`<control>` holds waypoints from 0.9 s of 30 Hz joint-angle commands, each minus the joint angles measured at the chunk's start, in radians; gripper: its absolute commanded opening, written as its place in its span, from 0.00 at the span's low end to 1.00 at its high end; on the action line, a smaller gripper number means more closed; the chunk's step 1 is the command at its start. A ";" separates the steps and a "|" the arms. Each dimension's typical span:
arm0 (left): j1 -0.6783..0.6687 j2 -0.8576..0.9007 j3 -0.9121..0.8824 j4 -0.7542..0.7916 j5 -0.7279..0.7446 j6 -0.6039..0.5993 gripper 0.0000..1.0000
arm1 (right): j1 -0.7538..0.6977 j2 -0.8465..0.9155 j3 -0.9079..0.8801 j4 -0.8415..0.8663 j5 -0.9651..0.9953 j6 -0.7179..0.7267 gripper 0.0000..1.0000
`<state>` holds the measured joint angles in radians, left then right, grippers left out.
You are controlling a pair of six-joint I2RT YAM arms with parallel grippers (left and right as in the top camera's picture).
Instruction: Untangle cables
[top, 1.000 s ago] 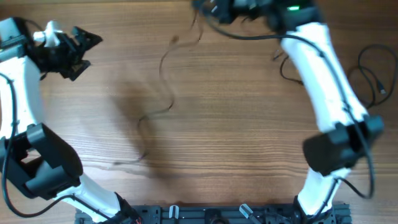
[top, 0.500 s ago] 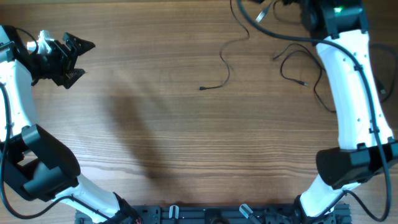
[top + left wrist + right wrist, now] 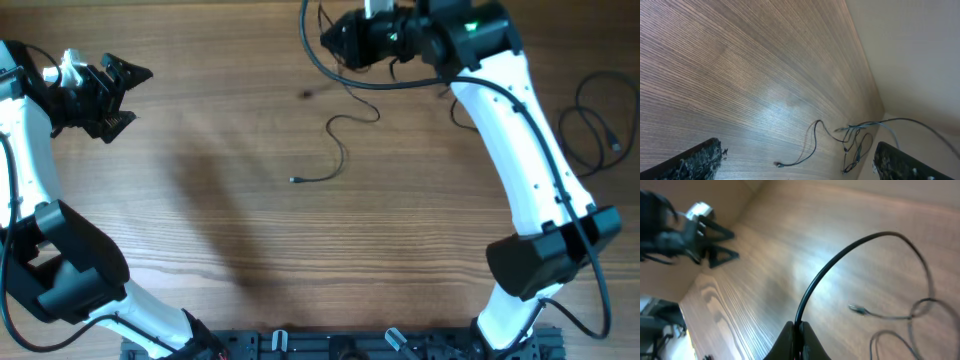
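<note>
My right gripper (image 3: 330, 40) hovers over the far middle of the table, shut on a thin black cable (image 3: 850, 247) that arcs up out of its closed jaws (image 3: 799, 328). That cable (image 3: 340, 150) trails down in a wavy line to a small plug end (image 3: 294, 180) lying on the wood. More thin cables (image 3: 856, 145) hang bunched under the right gripper. My left gripper (image 3: 135, 92) is raised at the far left, open and holding nothing, well away from the cables. Its view looks across the table between its fingers (image 3: 695, 162).
Another black cord (image 3: 598, 118) with a plug lies looped at the right edge of the wooden table (image 3: 250, 260). A thicker black wire (image 3: 320, 70) loops from the right arm's wrist. The right arm (image 3: 520, 150) spans the right side.
The right gripper swung right and then back to the left and slightly nearer, dragging the cable; its free plug end now lies further left and nearer. The left arm has barely moved.
</note>
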<state>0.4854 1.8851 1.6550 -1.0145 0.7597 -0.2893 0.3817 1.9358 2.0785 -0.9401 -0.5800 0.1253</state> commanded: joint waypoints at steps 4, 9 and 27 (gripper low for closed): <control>0.001 -0.002 -0.003 0.000 -0.004 0.021 1.00 | 0.040 0.062 -0.086 -0.042 0.033 -0.020 0.04; 0.001 -0.002 -0.003 0.000 -0.004 0.021 1.00 | 0.067 0.083 -0.173 -0.037 0.034 -0.021 0.04; 0.001 -0.002 -0.003 0.000 -0.004 0.021 1.00 | 0.127 0.088 -0.493 0.091 0.256 -0.019 0.05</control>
<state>0.4854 1.8851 1.6547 -1.0145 0.7559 -0.2893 0.4816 2.0071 1.6070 -0.8890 -0.4526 0.1253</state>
